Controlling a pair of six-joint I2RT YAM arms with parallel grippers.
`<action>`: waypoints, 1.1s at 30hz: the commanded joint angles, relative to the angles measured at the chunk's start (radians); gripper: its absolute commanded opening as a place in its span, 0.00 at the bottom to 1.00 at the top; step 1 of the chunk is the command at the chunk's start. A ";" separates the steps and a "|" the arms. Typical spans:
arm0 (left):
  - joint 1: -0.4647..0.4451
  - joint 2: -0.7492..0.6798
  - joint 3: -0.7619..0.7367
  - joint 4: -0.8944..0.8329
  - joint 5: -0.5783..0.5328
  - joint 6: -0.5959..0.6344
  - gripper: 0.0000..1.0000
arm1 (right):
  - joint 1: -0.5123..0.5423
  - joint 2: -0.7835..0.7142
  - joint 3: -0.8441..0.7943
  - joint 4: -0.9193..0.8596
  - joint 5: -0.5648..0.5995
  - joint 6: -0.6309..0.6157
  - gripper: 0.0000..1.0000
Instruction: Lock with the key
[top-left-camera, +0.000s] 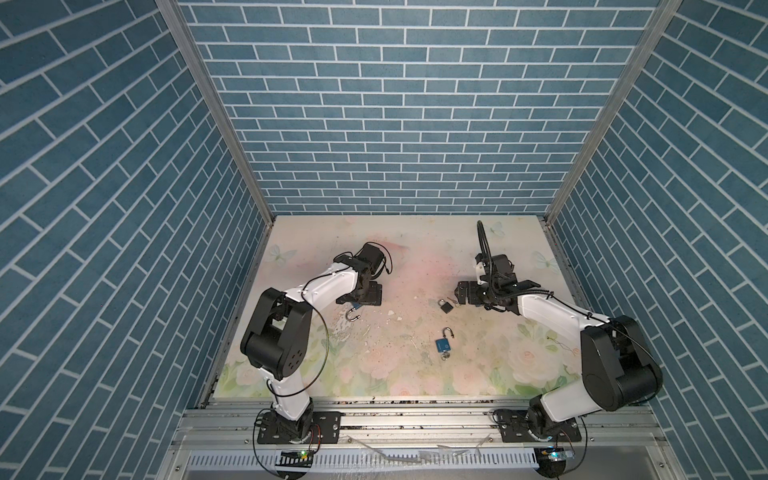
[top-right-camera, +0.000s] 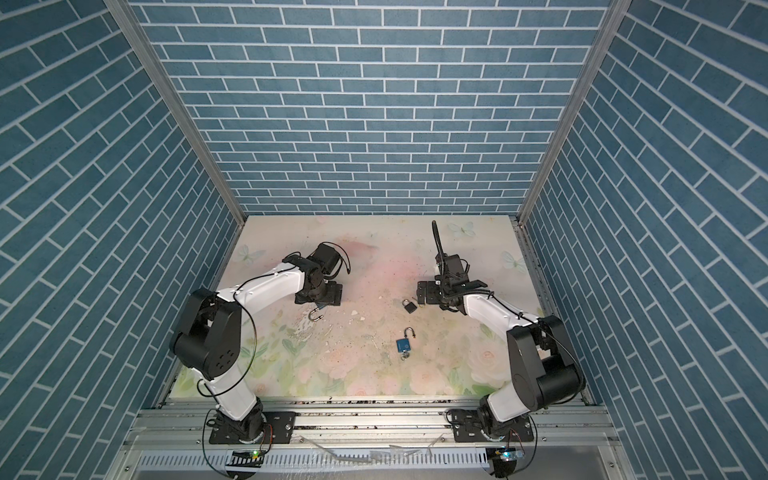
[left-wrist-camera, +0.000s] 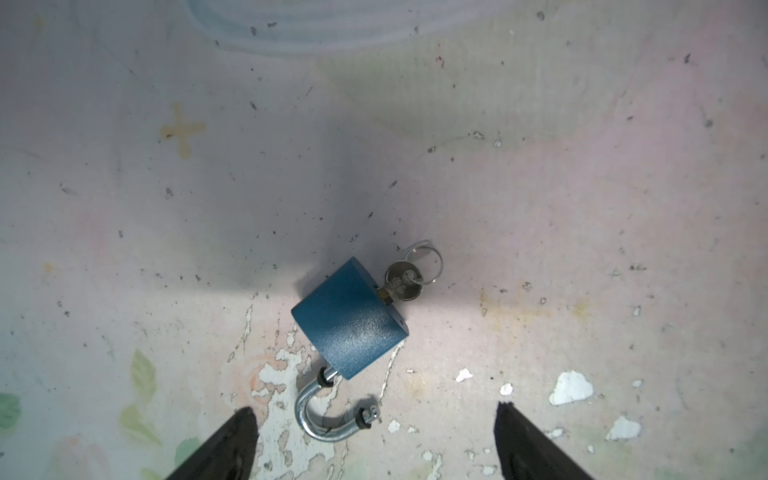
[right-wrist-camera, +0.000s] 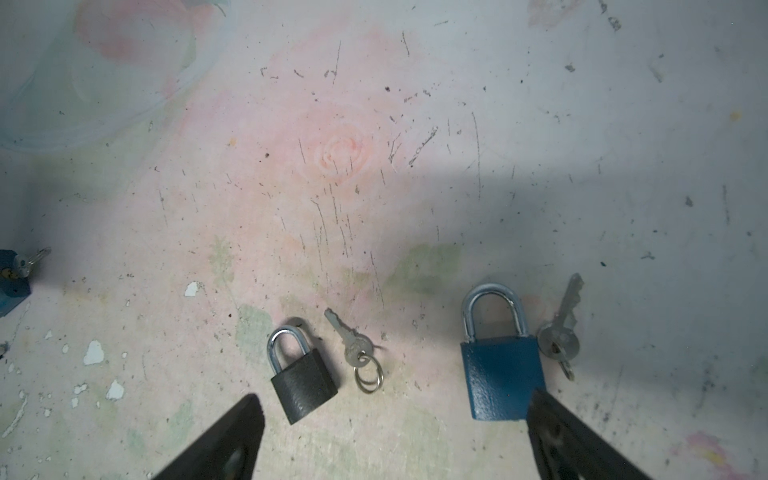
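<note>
Inspecting from the left: the left end effector (left-wrist-camera: 376, 409) stood released, fingers (left-wrist-camera: 232, 453) spread wide and grasping nothing. It hung over the left padlock (left-wrist-camera: 349, 322), a blue one lying flat on the worktop (left-wrist-camera: 540, 208). The shackle (left-wrist-camera: 316, 419) was swung open, with its free end out of the body and lying between the two fingers, clear of both. The left key (left-wrist-camera: 401, 284) sat inserted in the padlock's base.

Toward the middle, nearer the robot, the front padlock (top-left-camera: 442, 345), also blue, lay alone and appeared open. A ring (top-left-camera: 445, 356) showed at its base, but any key there was too small to make out. Just behind it lay the black padlock (right-wrist-camera: 305, 388), closed, with the small key (right-wrist-camera: 351, 340) loose just beside it and not inserted.

Further right, the right padlock (right-wrist-camera: 500, 376), blue and closed, lay under the right arm and was hidden in both top views. The right key (right-wrist-camera: 559, 332) lay loose just beside it. The right end effector (right-wrist-camera: 395, 395) was likewise released and grasped nothing. In the wrist view the black padlock lay between its fingers (right-wrist-camera: 224, 449), and one finger overlapped a corner of the right padlock. That finger was above the padlock and did not touch it.
</note>
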 joint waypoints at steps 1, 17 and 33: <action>0.007 0.049 0.046 -0.075 -0.001 0.098 0.91 | -0.002 -0.027 0.000 -0.013 0.018 -0.040 0.99; 0.051 0.021 0.003 0.011 0.107 0.334 0.86 | -0.010 -0.048 -0.023 -0.008 0.006 -0.037 0.99; 0.052 0.128 0.068 -0.059 -0.017 0.461 0.84 | -0.015 -0.052 -0.028 -0.007 0.005 -0.033 0.99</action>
